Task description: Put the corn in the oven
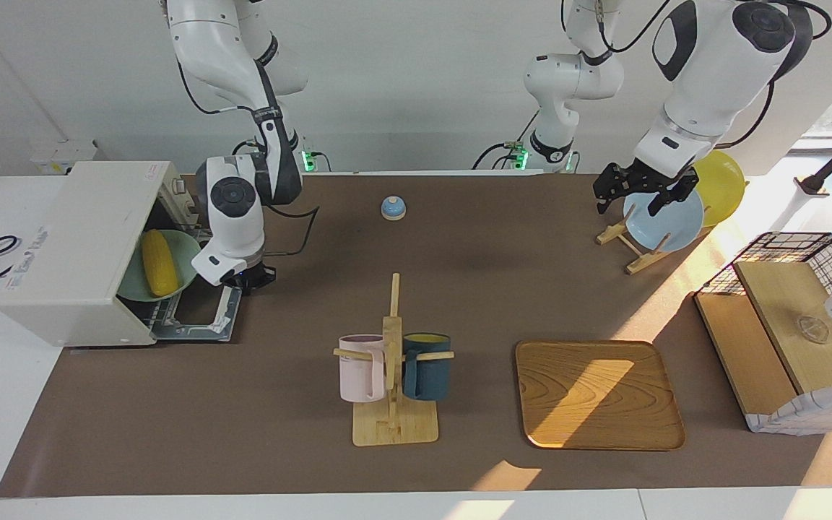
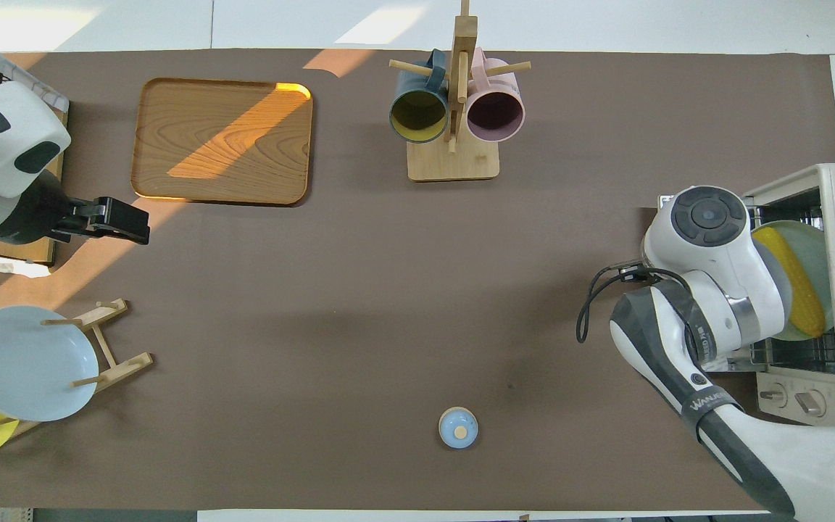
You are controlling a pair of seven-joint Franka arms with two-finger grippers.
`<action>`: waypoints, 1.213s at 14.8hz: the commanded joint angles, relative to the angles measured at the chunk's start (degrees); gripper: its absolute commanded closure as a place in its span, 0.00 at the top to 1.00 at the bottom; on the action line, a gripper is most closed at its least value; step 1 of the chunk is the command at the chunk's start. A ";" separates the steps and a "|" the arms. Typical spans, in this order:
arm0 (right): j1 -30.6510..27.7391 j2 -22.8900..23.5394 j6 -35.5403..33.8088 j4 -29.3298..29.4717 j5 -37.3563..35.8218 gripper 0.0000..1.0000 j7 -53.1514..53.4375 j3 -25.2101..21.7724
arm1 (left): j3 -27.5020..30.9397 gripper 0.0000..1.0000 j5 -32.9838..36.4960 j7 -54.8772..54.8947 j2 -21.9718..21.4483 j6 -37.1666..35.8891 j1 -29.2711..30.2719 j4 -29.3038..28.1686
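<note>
Two robot arms work at a brown tabletop [image 1: 300, 433], with the oven [image 1: 73, 249] as the landmark at the right arm's end. This off-white toaster oven has its glass door [image 1: 203, 318] dropped flat, so the inside is open to reach. Inside, the corn [image 1: 158, 262], a bright yellow cob, lies on a pale green plate [image 1: 186, 254] resting on the wire rack, with the plate partly out of the oven's mouth. Judging by this, the corn is already in place and closing the door seems to be what remains.

Right in front of the oven, the right claw [image 1: 250, 280] hangs low over the edge of the open door, its fingertips together and holding nothing.

Well apart from the oven, toward the left arm's end, the left claw [image 1: 638, 193] waits with its fingers spread apart, empty, near a pale blue plate [image 1: 665, 220] in a wooden rack.

Grey lettering runs along the oven's top but is too small to read. On the right arm's dark forearm sleeve, white letters appear to spell "WANLI", though I cannot be sure. A red warning triangle sits on a label by the oven's knobs [image 2: 787, 397].
</note>
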 commanded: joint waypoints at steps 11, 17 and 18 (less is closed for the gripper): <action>-14.97 -6.31 -12.91 10.88 3.86 0.31 -28.29 -1.56 | -0.28 1.00 1.13 0.36 0.28 -0.91 0.45 0.76; -14.01 -7.11 -27.13 26.86 17.82 1.00 -27.59 -1.12 | -0.28 1.00 1.13 0.36 0.28 -0.91 0.45 0.76; -13.05 -6.93 -28.72 29.14 18.01 1.00 -27.50 -0.77 | -0.28 1.00 1.13 0.36 0.20 -0.91 0.45 0.76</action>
